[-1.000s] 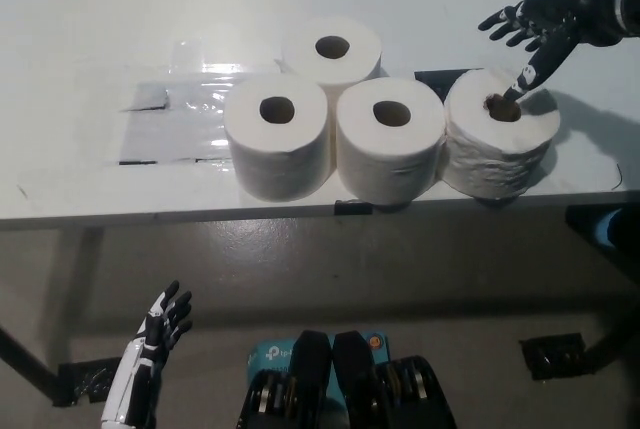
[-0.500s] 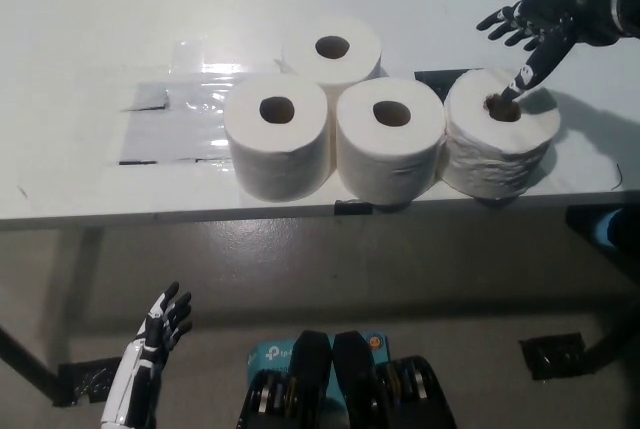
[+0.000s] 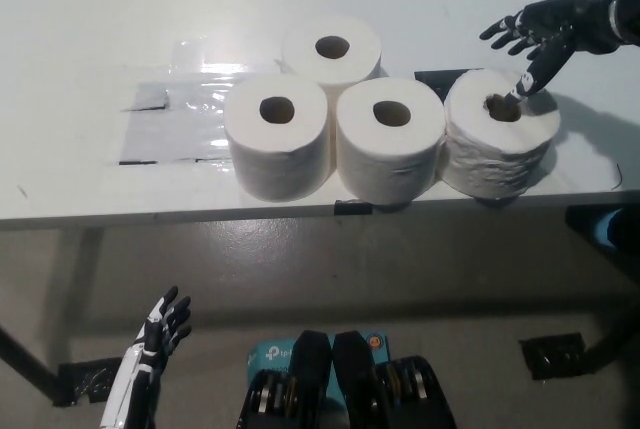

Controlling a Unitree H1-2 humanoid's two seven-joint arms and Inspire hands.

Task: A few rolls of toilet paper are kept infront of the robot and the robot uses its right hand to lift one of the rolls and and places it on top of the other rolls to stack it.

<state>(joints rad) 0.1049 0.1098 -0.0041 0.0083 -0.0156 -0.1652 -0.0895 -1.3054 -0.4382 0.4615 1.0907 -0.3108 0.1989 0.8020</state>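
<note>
Head view: my right hand point(image 3: 545, 29), fingers point(image 3: 527, 79) spread, one tip at the upright rightmost roll point(image 3: 500, 134)'s core (axis vertical); left hand point(image 3: 160, 334) is held still in front of the worktop point(image 3: 100, 49), fingers apart.

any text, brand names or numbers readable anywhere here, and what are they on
"tp-link": partly visible white logo on the teal box on the floor below the table, cut off by the robot's body.
Toilet paper rolls: no print visible.
Nothing else readable.
</note>
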